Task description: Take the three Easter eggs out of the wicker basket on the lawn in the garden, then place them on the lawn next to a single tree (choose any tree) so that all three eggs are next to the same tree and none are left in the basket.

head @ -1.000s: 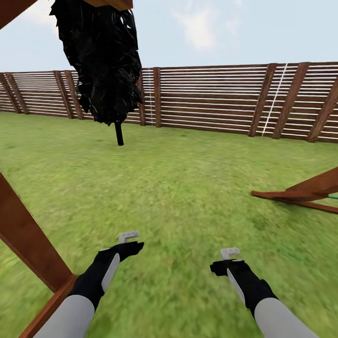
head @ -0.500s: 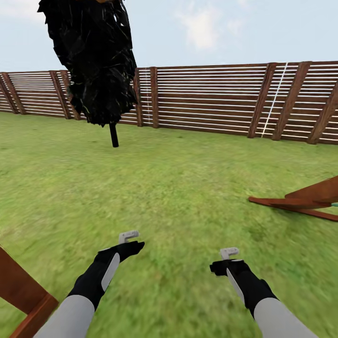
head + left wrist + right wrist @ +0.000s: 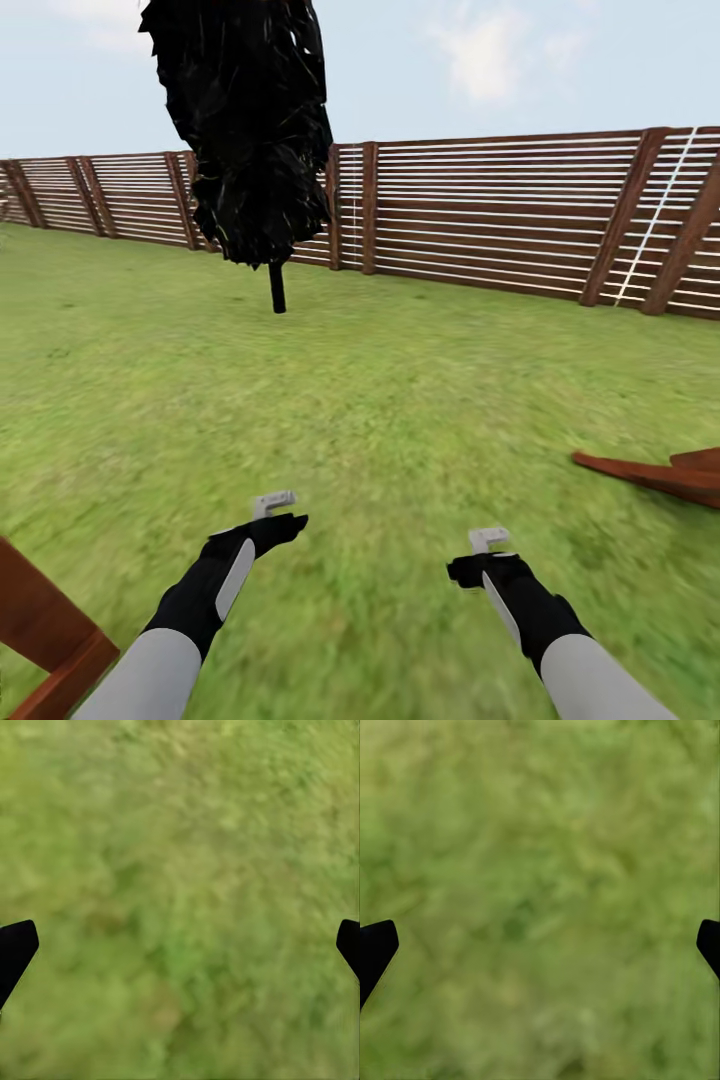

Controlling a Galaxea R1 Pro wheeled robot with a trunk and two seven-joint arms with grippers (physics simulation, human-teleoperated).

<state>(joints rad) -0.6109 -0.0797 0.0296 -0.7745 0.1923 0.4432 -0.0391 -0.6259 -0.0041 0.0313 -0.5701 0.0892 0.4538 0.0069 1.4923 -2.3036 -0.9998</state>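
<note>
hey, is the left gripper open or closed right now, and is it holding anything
Open and empty. In the wrist view the left gripper has its two dark fingertips far apart, with nothing but lawn between them.

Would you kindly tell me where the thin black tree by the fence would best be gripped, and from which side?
Probably the bare trunk below the shaggy canopy, approached level from the lawn side. The trunk is slim, upright and exposed there, while the foliage above is wide and ragged.

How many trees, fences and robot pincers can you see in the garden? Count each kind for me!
Black tree: 1
Wooden fence: 1
Pincers: 2, left pincer and right pincer
Total: 4
</note>
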